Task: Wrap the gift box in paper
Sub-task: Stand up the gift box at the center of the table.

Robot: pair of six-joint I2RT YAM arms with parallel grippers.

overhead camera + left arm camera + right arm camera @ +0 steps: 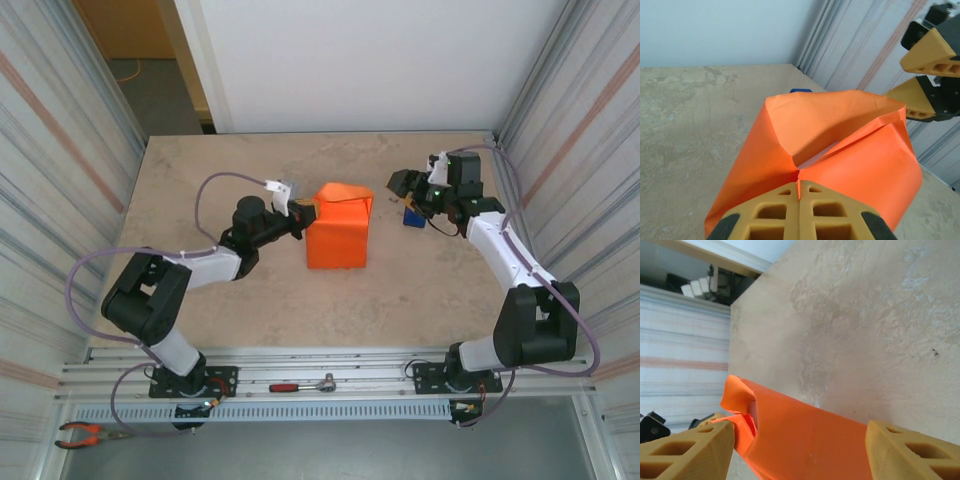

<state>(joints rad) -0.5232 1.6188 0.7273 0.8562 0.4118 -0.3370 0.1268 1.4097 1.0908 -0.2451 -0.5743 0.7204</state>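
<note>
**Beige mottled tabletop (230, 290) between ribbed metal walls: one box, part-wrapped**

Item: small squarish gift box (336, 248), mid-table, skinned in plain bright orange matte paper (345, 195), with the far-end flaps folded loosely.
Left gripper (298, 212): arm stretched low from the left, fingers pressed together, tips against the paper's fold.
Right gripper (405, 185): elbow bent, hovers just right of the box, jaws spread wide, holding nothing.
Blue tape dispenser (412, 217): lies beneath it.

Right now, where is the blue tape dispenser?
In the top view, the blue tape dispenser sits on the table to the right of the gift box, partly hidden beneath the right gripper.
</note>
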